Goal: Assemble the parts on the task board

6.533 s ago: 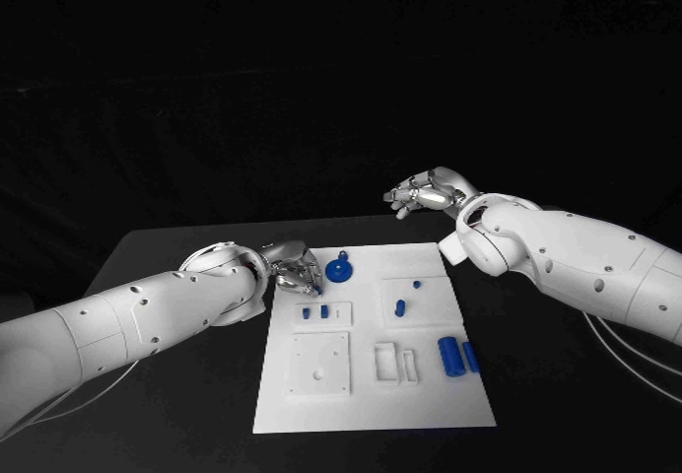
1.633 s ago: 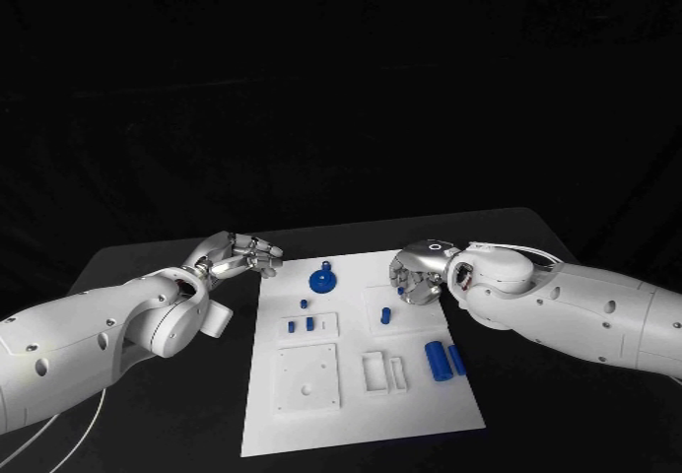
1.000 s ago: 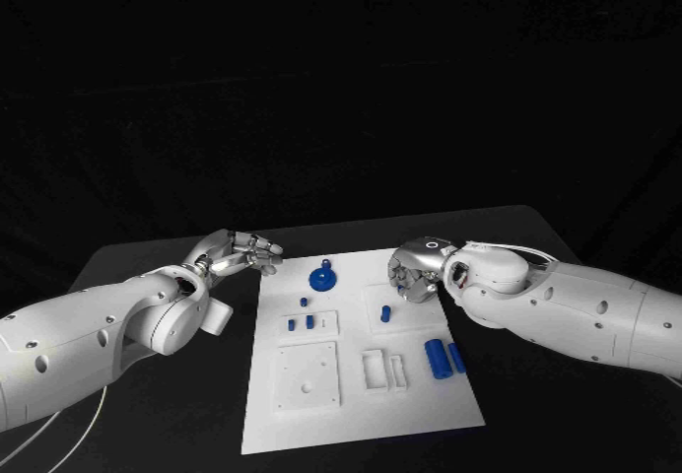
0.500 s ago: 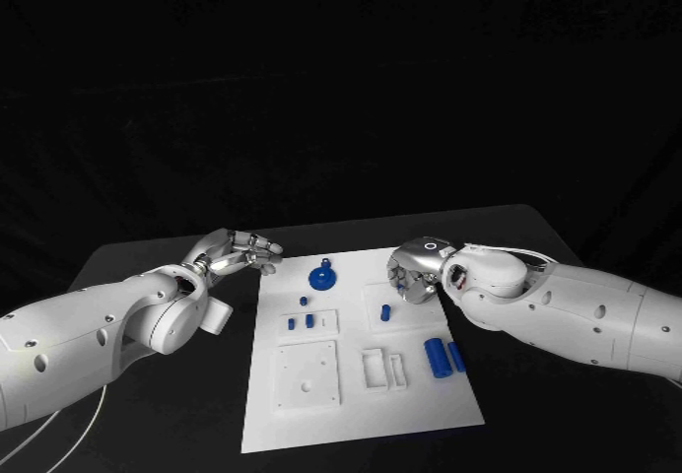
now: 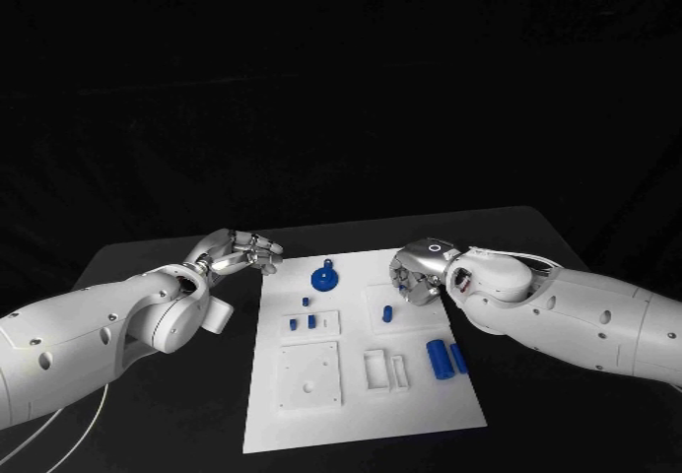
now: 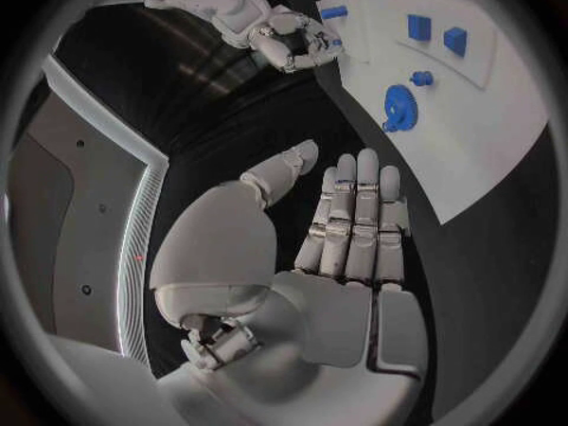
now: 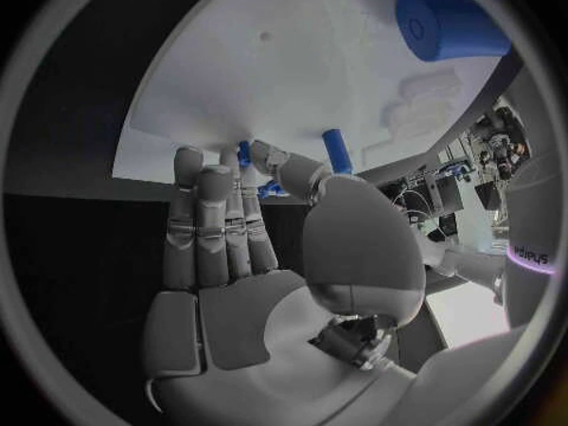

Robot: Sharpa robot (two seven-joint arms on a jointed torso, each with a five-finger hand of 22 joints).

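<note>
Tabletop (image 5: pixel 170 394): you have a matte black surface, with the white task board (image 5: pixel 363 414) lying flat in its middle.
Task board: a smooth rectangular plate with raised white blocks and shallow slots moulded into it.
Round part (image 5: pixel 324 280): a blue disc with a small knob, at the far end of the board, between your two hands.
Small pegs (image 5: pixel 302 321): two short blue pegs stand in an oblong block left of centre; a smaller one sits just beyond them.
Oblong part (image 5: pixel 385 313): a blue rounded piece on the right-hand block, just near of the right hand.
Cylinders (image 5: pixel 444 358): a thick blue cylinder and a slimmer bar lie side by side at the board's right edge.
Left hand (image 5: pixel 241 253): silver, over the bare tabletop just left of the board's far corner; the left wrist view shows the fingers straight and together, thumb apart, palm bare, holding nothing.
Right hand (image 5: pixel 417 273): over the board's far right part. In the right wrist view a thin blue peg (image 7: pixel 336 150) stands just past the fingertips (image 7: pixel 225 185); you cannot tell whether they pinch it.
In the way: the right hand and forearm hide part of the board's right edge.
</note>
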